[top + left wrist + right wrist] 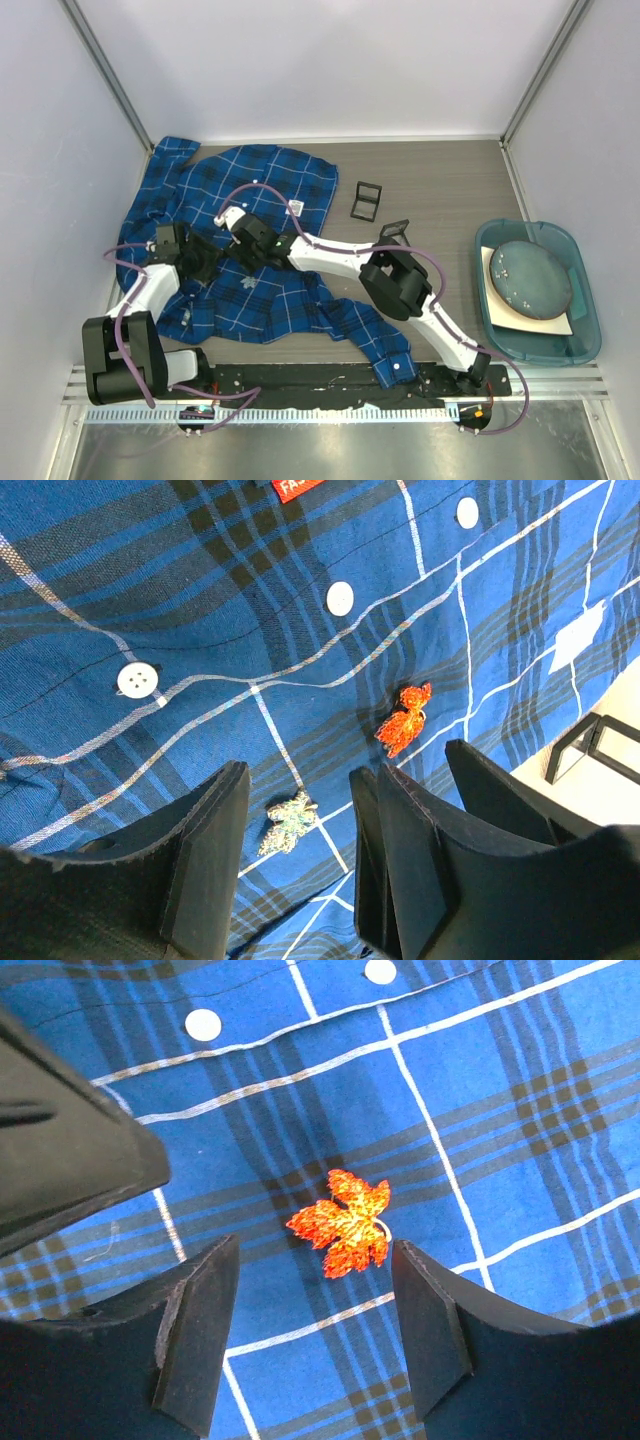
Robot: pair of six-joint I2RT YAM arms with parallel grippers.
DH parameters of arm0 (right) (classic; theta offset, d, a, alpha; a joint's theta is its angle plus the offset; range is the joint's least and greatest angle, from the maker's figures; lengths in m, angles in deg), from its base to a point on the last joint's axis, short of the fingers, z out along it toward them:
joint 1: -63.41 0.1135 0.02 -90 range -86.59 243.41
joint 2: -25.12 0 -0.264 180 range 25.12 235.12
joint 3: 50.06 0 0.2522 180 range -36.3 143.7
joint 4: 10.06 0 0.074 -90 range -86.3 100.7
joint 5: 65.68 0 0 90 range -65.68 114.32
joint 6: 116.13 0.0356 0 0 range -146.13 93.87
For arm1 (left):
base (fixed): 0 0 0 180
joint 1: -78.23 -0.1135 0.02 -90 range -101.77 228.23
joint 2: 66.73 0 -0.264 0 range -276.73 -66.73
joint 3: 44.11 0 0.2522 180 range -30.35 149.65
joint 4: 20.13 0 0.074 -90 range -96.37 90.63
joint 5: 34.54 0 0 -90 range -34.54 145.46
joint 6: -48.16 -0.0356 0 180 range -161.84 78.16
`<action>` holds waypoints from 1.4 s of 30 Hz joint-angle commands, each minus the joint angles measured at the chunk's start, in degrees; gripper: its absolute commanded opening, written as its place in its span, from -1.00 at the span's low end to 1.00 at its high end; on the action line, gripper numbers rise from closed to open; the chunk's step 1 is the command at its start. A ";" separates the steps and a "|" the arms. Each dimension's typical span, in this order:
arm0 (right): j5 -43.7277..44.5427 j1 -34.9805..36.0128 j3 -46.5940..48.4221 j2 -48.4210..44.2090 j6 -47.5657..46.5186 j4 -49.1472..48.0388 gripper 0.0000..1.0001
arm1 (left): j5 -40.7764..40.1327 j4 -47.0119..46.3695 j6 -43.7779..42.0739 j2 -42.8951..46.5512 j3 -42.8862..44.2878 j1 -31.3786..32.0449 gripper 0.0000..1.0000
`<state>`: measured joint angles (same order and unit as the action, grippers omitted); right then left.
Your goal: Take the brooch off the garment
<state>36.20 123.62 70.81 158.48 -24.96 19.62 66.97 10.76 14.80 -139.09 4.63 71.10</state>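
1. You have the shirt (250,290) spread flat on the table (430,180). From above it fills the 9 o'clock half.
2. The orange leaf brooch (343,1222) is on the blue plaid cloth. In the right wrist view it lies at the centre, just toward 12 o'clock from the gap between the fingers.
3. Your right tool (315,1260) is spread wide, one finger on each side of that brooch, and it pinches nothing.
4. Your left tool (300,800) is also spread and holds nothing. A pale leaf brooch (290,823) lies between its fingers, with the orange one toward 2 o'clock from it.
5. White buttons (340,598) run across the cloth toward 12 o'clock in the left wrist view.
6. A teal tray (545,347) sits at 3 o'clock on the table. Two small black frames (367,200) stand toward 1 o'clock, just beside the shirt.
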 commanded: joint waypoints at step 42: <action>6.23 0.00 -11.82 -5.73 14.56 -17.21 -0.46 | 10.55 -2.62 -4.17 -1.12 1.84 -2.53 0.10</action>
<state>41.58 123.66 63.05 157.74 -14.58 7.80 75.31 10.08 11.67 -140.64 4.02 68.78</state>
